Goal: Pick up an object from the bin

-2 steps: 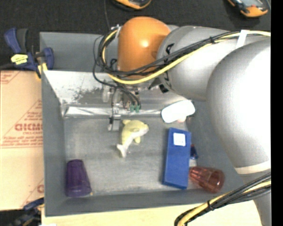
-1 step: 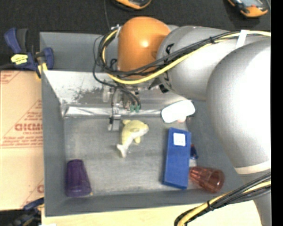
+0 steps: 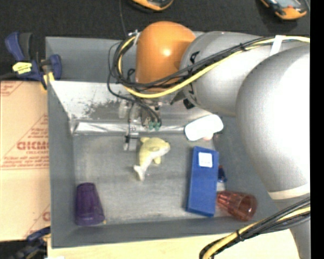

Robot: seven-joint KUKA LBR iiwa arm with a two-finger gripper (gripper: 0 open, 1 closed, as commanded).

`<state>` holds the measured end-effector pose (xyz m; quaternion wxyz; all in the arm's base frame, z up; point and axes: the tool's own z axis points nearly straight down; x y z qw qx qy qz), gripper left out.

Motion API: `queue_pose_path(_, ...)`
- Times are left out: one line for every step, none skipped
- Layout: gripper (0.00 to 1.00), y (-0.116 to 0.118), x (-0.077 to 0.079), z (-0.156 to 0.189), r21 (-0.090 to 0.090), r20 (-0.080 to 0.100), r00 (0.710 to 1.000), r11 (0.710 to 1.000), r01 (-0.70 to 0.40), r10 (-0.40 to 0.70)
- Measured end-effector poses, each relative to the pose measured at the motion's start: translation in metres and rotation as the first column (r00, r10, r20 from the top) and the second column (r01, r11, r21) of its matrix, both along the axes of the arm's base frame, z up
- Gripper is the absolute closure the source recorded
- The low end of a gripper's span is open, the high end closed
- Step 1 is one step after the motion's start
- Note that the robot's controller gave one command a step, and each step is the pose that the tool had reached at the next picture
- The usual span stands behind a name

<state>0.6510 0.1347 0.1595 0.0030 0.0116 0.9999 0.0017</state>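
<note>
My gripper [image 3: 131, 137] hangs below the arm's orange cover, low over the bin's floor near the back wall, left of the middle. A pale yellow dolphin-shaped toy [image 3: 150, 155] lies just to its right and in front of it, head toward the gripper and tail pointing to the front. Whether the gripper touches the toy cannot be told. A white oval thing [image 3: 203, 127] rests to the right, near the back wall.
A blue flat box with a white label [image 3: 202, 182] lies at the right. A red see-through cup [image 3: 237, 205] lies on its side in the front right corner. A purple cup [image 3: 88, 204] is at the front left. The arm covers the bin's right side.
</note>
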Motion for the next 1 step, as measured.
queue_pose_path(0.0, 0.0048, -0.0095, 0.003, -0.002, -0.002, 1.0, 1.0, 0.027, -0.027)
